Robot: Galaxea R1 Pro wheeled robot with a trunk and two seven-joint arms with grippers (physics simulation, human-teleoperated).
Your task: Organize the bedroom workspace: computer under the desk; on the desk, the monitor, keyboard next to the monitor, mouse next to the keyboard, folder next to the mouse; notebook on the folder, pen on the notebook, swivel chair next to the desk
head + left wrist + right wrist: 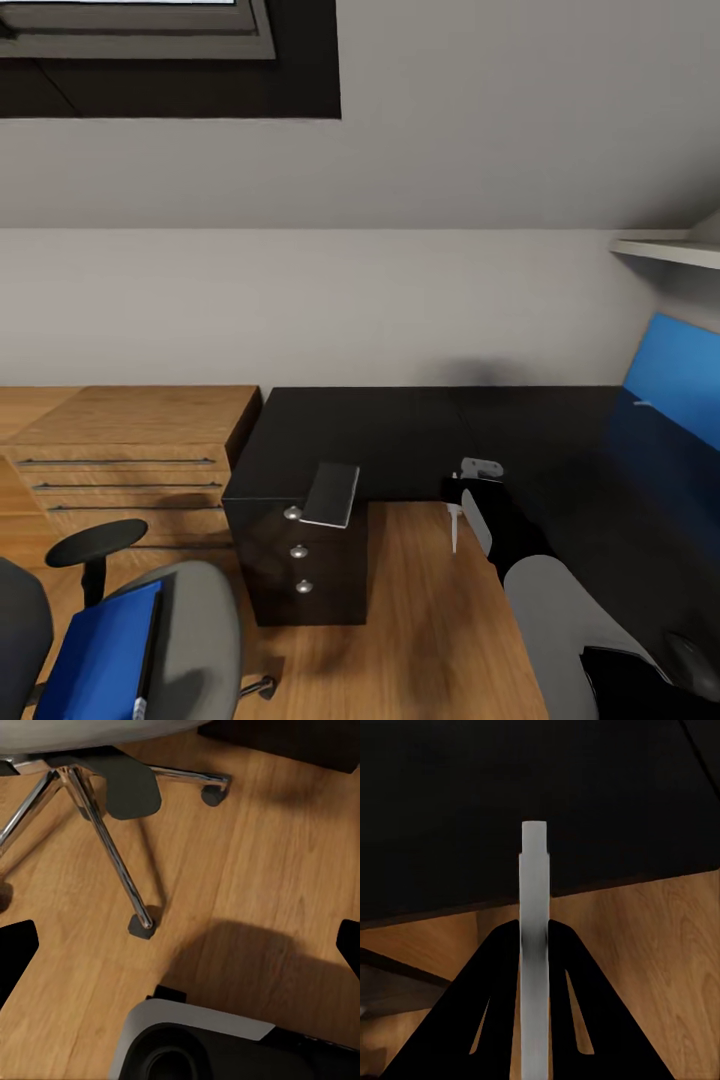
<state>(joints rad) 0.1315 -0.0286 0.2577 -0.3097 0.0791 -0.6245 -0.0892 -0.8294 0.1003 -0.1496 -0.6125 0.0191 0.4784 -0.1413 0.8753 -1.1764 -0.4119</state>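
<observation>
1. Low in the left of the head view, the folder (pixel 100 650) lies flat on the seat of the swivel chair (pixel 205 630). It is well apart from the desk (pixel 400 440). It looks thin, light and somewhat bendy, so I would pinch it at a free edge near a corner. Its smooth cover may slide on the padding.
2. Across the upper left of the left wrist view run the chair's chrome legs, with a castor (pixel 141 926) on the wood floor. On such wheels the chair should roll at a gentle push, and a push on the armrest (pixel 95 540) seems safest.
3. The left gripper (pixel 180 952) hangs over that floor. Its fingers (pixel 15 952) are spread wide at the frame's side edges, with nothing between them.
4. Left of centre in the head view stands a light-wood cabinet (pixel 130 450), touching or just beside the desk.
5. At centre, a flat grey slab (pixel 332 493) rests on the black surface and overhangs the drawer corner. It may be the notebook, though I cannot tell. If so, it is stiff enough to lift by that overhang.
6. Right of centre, the right gripper (pixel 534 934) is closed on the pen (pixel 534 870), a slim pale rod. It is light, rigid and round, so it is likely to roll once released, and it should be laid down flat.
7. At the right edge a blue panel (pixel 680 390) leans beside the surface. I cannot tell what it is.
</observation>
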